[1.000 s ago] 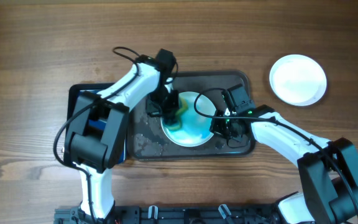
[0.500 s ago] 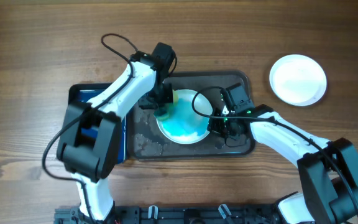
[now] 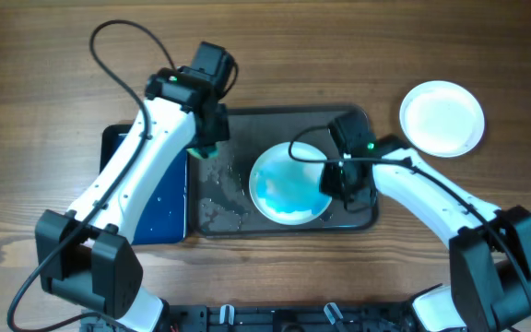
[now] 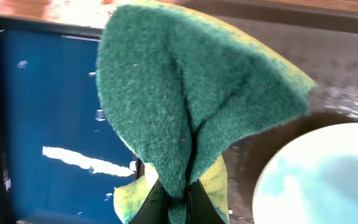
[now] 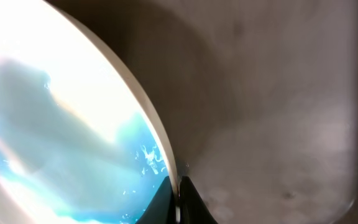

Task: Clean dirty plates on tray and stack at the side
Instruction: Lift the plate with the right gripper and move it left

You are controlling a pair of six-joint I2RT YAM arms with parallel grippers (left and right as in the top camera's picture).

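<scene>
The plate (image 3: 289,184), smeared blue-teal, is held up just over the middle of the grey tray (image 3: 215,198). The right gripper (image 3: 334,182) is pinching its right rim between closed fingers, probably to steady it for scrubbing. The left gripper (image 3: 206,146) is clamping a folded green-and-yellow sponge (image 4: 191,106) and hanging over the tray's far-left corner, just beside the blue tray (image 3: 146,198) and apart from the plate. This is leaving the plate's left side open. A clean white plate (image 3: 442,117) is sitting far right on the table (image 3: 63,55), well apart, offering room for stacking.
</scene>
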